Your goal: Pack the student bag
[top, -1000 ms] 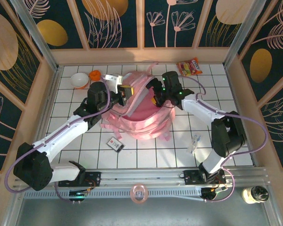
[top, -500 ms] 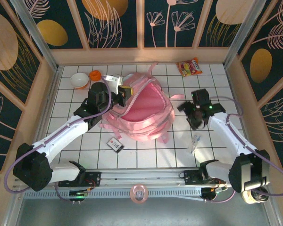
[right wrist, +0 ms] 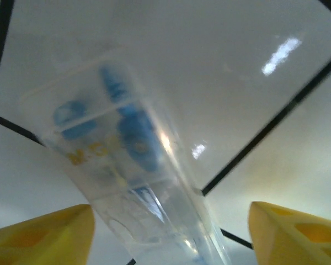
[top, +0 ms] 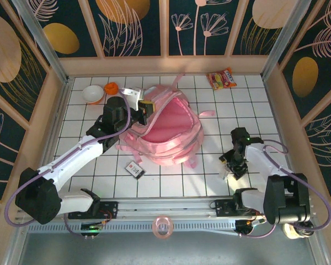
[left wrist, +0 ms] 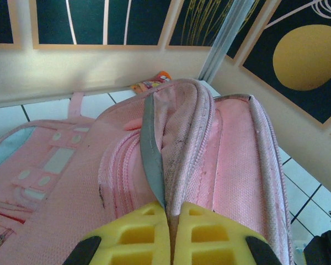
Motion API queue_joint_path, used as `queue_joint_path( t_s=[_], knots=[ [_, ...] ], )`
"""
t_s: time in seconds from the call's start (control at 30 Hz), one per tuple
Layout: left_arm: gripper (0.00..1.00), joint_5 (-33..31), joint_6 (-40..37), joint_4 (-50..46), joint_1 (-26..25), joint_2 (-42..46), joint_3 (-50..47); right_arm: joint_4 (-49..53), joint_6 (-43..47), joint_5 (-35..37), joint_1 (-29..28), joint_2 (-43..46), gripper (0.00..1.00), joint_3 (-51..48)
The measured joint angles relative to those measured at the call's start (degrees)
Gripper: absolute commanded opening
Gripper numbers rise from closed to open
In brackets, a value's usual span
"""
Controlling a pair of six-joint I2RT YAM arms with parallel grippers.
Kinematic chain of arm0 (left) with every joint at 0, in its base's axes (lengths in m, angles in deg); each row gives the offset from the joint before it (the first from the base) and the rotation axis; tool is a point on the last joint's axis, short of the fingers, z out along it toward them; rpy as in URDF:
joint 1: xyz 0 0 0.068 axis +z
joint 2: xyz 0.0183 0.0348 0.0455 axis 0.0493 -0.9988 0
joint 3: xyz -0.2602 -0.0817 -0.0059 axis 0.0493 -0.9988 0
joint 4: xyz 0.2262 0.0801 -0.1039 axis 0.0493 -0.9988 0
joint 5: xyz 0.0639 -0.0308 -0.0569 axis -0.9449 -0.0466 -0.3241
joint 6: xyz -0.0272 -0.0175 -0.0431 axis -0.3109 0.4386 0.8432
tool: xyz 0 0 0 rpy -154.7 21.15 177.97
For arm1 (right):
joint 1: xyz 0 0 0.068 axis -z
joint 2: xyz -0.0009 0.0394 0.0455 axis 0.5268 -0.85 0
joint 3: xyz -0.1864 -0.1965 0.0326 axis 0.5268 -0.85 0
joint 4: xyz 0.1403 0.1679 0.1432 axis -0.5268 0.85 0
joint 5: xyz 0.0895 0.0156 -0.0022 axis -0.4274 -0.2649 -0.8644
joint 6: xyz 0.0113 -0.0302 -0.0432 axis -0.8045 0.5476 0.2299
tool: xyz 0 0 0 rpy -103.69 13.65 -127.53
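Observation:
The student bag (top: 168, 132), a big pale-pink backpack, lies mid-table with its main compartment gaping towards the right. My left gripper (top: 145, 107) is shut on the bag's upper rim and holds the flap up. In the left wrist view the yellow fingers (left wrist: 127, 234) pinch the pink zipper edge (left wrist: 187, 138) and a grey strip (left wrist: 151, 149). My right gripper (top: 233, 164) is low over a clear plastic packet with blue print (top: 226, 173) on the tiles right of the bag. In the right wrist view that packet (right wrist: 138, 182) lies between the open jaws, with a gap on each side.
A red-and-yellow snack packet (top: 221, 78) lies at the back right. A white bowl (top: 92, 94) and an orange thing (top: 111, 87) sit at the back left. A small black card (top: 134, 169) lies in front of the bag. A tape roll (top: 163, 226) rests on the near rail.
My right arm left the bag's opening, swung right and came down over the clear packet, its jaws narrowing. The left gripper and the bag stayed as they were.

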Motion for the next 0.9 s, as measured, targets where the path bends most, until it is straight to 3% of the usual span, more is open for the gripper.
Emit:
queue_joint_path(
  t_s=[0.17, 0.33, 0.43, 0.57, 0.8, 0.87, 0.9],
  knots=[
    [0.00, -0.13, -0.17, 0.00, 0.00, 0.00, 0.00, -4.15, 2.51, -1.57, 0.17, -3.61, 0.47, 0.00],
    [0.00, -0.13, -0.17, -0.02, 0.00, 0.00, 0.00, -3.72, 3.23, -2.14, -0.63, -2.95, 0.41, 0.81],
    [0.00, -0.13, -0.17, 0.00, 0.00, 0.00, 0.00, -2.67, 2.23, -3.19, -2.99, -1.57, 0.41, 4.98],
    [0.00, -0.11, -0.15, 0.00, 0.00, 0.00, 0.00, -1.95, -0.39, -4.17, -8.66, -0.79, 0.43, 17.57],
    [0.00, -0.02, 0.37, 0.02, 0.00, -0.02, 0.00, -8.87, -5.75, -8.20, -20.02, -5.62, 0.46, 32.37],
    [0.00, 0.17, 0.50, 0.02, 0.00, -0.07, 0.00, -12.41, -7.39, -9.94, -22.10, -8.63, 0.52, 33.31],
    [0.00, 0.37, 0.52, 0.02, 0.00, -0.13, 0.00, -13.94, -8.20, -10.71, -22.73, -9.88, 0.60, 33.42]
  ],
)
